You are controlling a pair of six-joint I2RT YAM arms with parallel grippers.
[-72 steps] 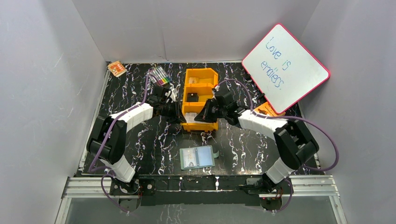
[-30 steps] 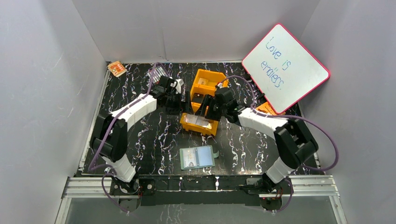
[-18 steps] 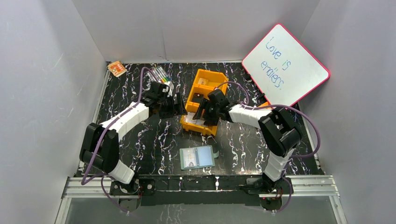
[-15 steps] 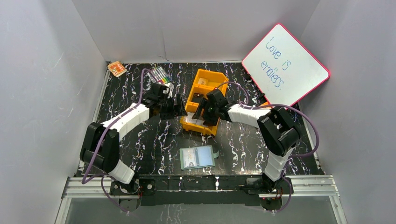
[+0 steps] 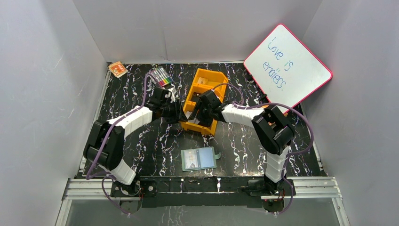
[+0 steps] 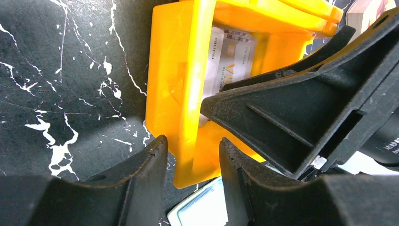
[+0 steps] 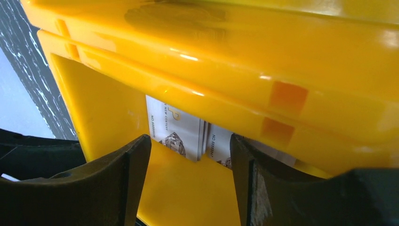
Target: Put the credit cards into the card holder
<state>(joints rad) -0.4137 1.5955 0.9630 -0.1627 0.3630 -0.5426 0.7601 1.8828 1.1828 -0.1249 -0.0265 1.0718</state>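
Both arms reach inward, left end effector (image 6: 190, 162) and right end effector (image 7: 190, 162) parted.

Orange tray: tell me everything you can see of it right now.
The orange tray is glossy moulded plastic with compartments in a row. It sits skewed on the black marbled table, between both arms. Pale credit cards stand in its near compartment. The left gripper straddles the tray's near wall, fingers either side. The right gripper is open, reaching into that compartment toward the cards. Whether the tray is lifted is unclear.

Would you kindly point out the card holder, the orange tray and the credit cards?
card holder (image 5: 199, 158), top external view, its open inner face.
orange tray (image 6: 181, 80), left wrist view, its outer wall.
credit cards (image 7: 176, 129), right wrist view, the printed face.
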